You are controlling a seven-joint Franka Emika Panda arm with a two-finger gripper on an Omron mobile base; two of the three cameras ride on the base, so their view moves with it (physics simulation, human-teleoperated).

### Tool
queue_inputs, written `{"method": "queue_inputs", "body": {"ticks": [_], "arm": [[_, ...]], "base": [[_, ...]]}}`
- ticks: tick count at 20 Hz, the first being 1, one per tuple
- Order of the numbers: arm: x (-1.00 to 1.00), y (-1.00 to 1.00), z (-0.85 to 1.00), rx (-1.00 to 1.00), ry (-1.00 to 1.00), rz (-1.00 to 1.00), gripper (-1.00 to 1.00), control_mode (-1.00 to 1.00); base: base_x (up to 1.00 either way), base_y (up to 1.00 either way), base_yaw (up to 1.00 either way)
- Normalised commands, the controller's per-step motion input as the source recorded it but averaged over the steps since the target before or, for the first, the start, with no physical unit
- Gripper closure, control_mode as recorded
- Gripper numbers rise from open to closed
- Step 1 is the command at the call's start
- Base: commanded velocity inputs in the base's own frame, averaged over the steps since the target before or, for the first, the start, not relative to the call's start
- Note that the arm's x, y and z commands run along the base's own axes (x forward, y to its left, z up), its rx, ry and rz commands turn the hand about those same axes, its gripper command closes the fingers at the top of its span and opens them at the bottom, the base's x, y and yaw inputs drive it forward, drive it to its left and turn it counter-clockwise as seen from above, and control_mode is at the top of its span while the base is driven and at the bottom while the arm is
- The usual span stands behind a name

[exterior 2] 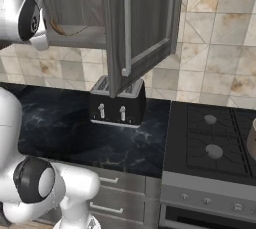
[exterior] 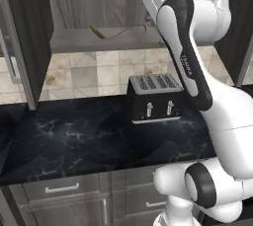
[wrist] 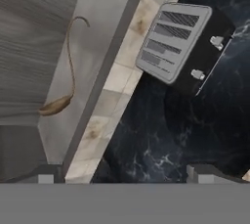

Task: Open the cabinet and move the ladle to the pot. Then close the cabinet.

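The cabinet [exterior: 29, 37] stands open, its right door [exterior 2: 145, 23] swung out over the counter. On its pale lower shelf lies the ladle [exterior: 99, 31], brown bowl to the left and thin curved handle running right; the right base view shows the ladle [exterior 2: 56, 28] too. The hand view looks down on the ladle [wrist: 56, 104] resting on the shelf [wrist: 90, 47]. My gripper [wrist: 124, 174] is open, hovering in front of the shelf edge to the ladle's right, with nothing between its fingertips [wrist: 46, 174]. A sliver of the pot [exterior 2: 252, 143] shows on the stove at the far right.
A black toaster [exterior: 154, 99] sits on the dark marble counter [exterior: 74, 141] under the cabinet. The stove [exterior 2: 215, 143] adjoins the counter on the right. The left cabinet door [exterior: 12, 52] juts forward. Drawers [exterior: 62, 188] run below the counter.
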Motion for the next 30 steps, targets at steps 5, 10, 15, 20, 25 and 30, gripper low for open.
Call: {"method": "queue_inputs", "body": {"ticks": [5, 10, 15, 20, 25, 30], "arm": [[-0.01, -0.38, -0.37, 0.0, -0.24, -0.15, -1.0, -1.0], [0.0, -0.29, -0.24, 0.01, -0.2, -0.13, -1.0, -1.0], [0.21, -0.3, -0.03, 0.0, 0.0, -0.05, -1.0, -1.0], [0.24, -0.08, 0.0, 0.0, 0.0, 0.01, -1.0, -1.0], [0.13, -0.02, 0.0, 0.0, 0.0, 0.0, -1.0, -1.0], [0.29, -0.01, 0.0, 0.0, 0.0, 0.0, -1.0, -1.0]], "base": [[0.0, 0.0, 0.0], [0.0, 0.0, 0.0], [0.0, 0.0, 0.0], [0.0, 0.0, 0.0], [0.0, 0.0, 0.0], [0.0, 0.0, 0.0]]}}
